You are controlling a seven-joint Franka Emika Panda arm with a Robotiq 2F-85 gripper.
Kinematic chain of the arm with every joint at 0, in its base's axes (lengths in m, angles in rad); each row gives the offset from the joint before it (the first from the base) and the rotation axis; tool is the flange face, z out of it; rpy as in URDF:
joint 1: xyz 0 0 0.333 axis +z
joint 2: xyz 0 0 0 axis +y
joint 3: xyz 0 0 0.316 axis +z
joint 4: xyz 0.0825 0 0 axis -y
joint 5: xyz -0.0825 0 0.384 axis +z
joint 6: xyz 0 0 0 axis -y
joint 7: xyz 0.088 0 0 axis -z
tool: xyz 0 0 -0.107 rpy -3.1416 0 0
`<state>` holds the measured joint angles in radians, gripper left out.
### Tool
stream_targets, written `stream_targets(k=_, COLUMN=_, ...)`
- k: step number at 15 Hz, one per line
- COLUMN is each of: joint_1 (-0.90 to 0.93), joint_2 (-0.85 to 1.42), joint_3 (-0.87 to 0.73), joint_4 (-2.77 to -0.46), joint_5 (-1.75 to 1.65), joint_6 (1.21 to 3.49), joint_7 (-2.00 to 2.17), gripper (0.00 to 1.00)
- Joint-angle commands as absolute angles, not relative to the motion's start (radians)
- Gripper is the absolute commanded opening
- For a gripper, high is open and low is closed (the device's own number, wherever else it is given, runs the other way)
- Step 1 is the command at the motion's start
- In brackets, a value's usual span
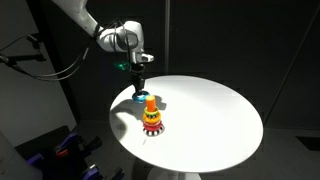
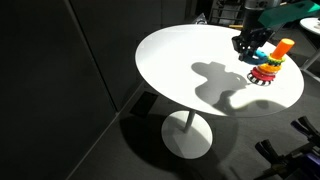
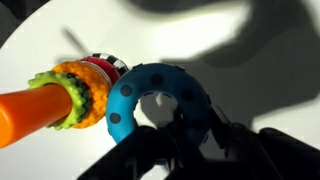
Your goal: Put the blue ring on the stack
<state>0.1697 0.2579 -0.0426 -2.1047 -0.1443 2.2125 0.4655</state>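
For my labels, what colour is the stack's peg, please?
The peg is orange, clearest in the wrist view.

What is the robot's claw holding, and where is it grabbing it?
The gripper seems to hold the blue ring, pinching its band on the side nearest the wrist camera, right beside the stack.

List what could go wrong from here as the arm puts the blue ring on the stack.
1. The ring is close beside the stack; lifting it could knock the stack.
2. The gripper seems to reach only the ring's near edge, so it may tilt or slip.
3. A tilted ring could catch on the tip of the peg.
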Motion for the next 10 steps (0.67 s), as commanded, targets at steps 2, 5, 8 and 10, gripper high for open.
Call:
stream_targets(k=2, joint_1=0.16, joint_2=0.195, joint_3=-0.023, joint_4=-2.074, joint_5=-0.177, joint_6=2.114, joint_7=0.462, gripper=0.11)
stream_targets(k=5, joint_1=0.156, joint_2=0.161, joint_3=-0.014, joint_4=-2.068, joint_5=-0.192, joint_6=2.066, joint_7=0.464, gripper=0.11)
stream_targets(k=8, joint_1=0.144, joint_2=0.129, joint_3=-0.013, joint_4=-2.064, joint_5=-0.191, joint_6=2.017, joint_7=0.455, gripper=0.11)
stream_targets(k=10, joint_1=0.134, joint_2=0.111, joint_3=-0.016, joint_4=-2.063, joint_5=-0.2, joint_6=1.996, joint_7=0.461, gripper=0.11)
